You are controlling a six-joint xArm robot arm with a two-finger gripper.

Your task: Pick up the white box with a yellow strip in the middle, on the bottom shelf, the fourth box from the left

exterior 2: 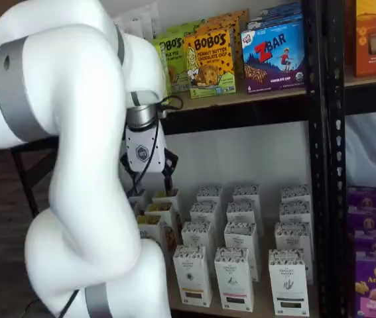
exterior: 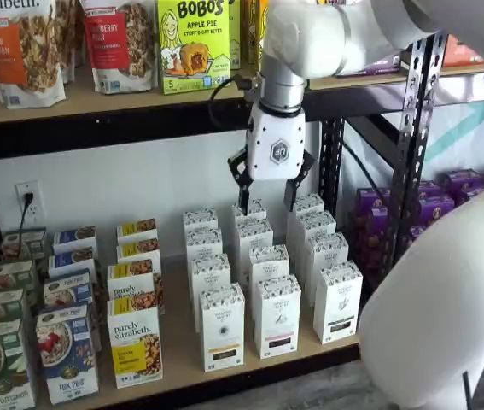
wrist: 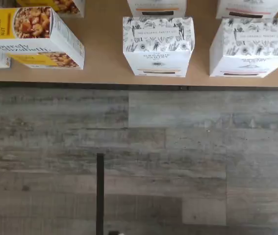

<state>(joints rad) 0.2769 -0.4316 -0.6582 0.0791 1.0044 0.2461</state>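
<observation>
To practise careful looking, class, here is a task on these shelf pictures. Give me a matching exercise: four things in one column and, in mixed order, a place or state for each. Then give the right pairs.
Things
1. white box with a yellow strip
2. purely elizabeth box
3. Bobo's box
4. gripper

Places or states
A. on the upper shelf
B. open, above the cartons on the bottom shelf
C. front of its row, beside a like carton with a pink strip
D. front of its row, yellow panel on its face

Pairs: 1-C, 2-D, 3-A, 4-B
</observation>
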